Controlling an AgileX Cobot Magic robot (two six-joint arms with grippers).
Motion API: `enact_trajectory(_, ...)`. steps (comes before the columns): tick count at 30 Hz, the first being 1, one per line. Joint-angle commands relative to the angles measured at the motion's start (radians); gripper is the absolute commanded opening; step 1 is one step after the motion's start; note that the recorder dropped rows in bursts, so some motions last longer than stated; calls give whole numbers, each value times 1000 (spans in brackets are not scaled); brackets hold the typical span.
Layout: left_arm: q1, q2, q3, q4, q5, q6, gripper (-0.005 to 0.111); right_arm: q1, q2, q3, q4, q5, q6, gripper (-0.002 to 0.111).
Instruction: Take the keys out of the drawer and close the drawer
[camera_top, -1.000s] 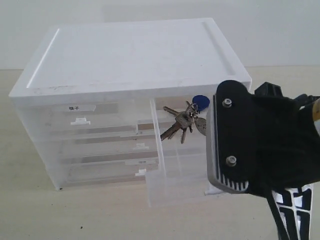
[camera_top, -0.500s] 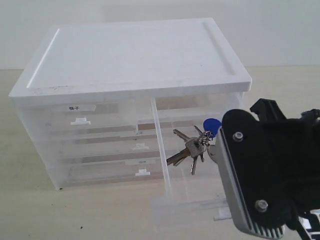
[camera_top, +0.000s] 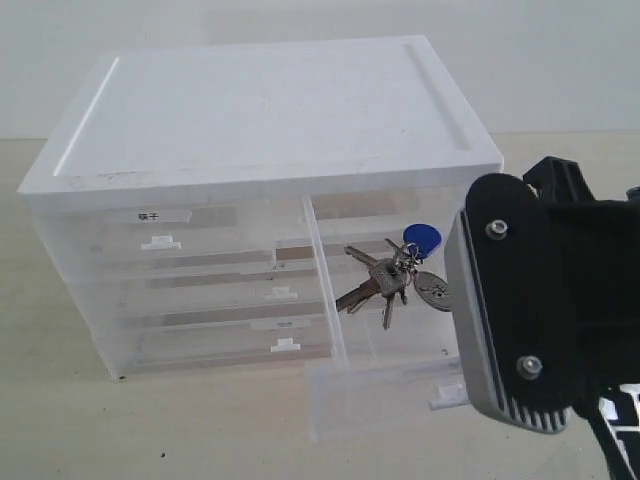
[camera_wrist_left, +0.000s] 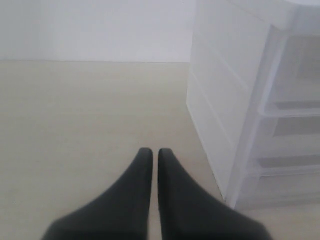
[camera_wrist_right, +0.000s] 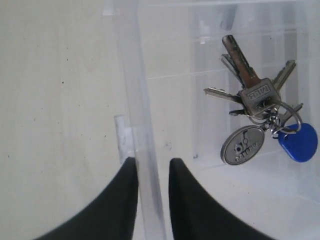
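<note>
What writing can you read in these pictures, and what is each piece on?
Drawer label: black characters, too small to read.
Key head: raised letters, too blurred to read.
Oval tag: stamped emblem and lettering, unreadable.
No text reads clearly.

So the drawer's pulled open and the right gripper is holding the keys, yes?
Not quite. The drawer is pulled open, but the right gripper is part open around the drawer's front wall; the keys lie loose inside, as the right wrist view shows.
</note>
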Motion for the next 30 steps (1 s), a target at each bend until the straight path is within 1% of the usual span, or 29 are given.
enact_trajectory(1, 0, 3, -4, 0, -11, 3, 5, -4, -9, 2, 13, -93, 51, 18)
enact_trajectory(12, 0, 3, -4, 0, -11, 3, 5, -4, -9, 2, 11, -28, 55, 19)
enact_trajectory(14, 0, 3, -4, 0, -11, 3, 5, -4, -9, 2, 11, -28, 51, 27)
enact_trajectory(17, 0, 3, -4, 0, -11, 3, 5, -4, -11, 2, 11, -44, 56, 48)
enact_trajectory(18, 0, 3, -4, 0, -11, 3, 5, -4, -11, 2, 13, -49, 62, 52)
enact_trajectory(21, 0, 3, -4, 0, -11, 3, 5, -4, -11, 2, 39, -52, 62, 52)
enact_trajectory(27, 0, 3, -4, 0, -11, 3, 5, -4, -77, -28, 156, -56, 60, 52)
enact_trajectory(30, 0, 3, -4, 0, -11, 3, 5, -4, -133, -45, 257, -128, 89, 52)
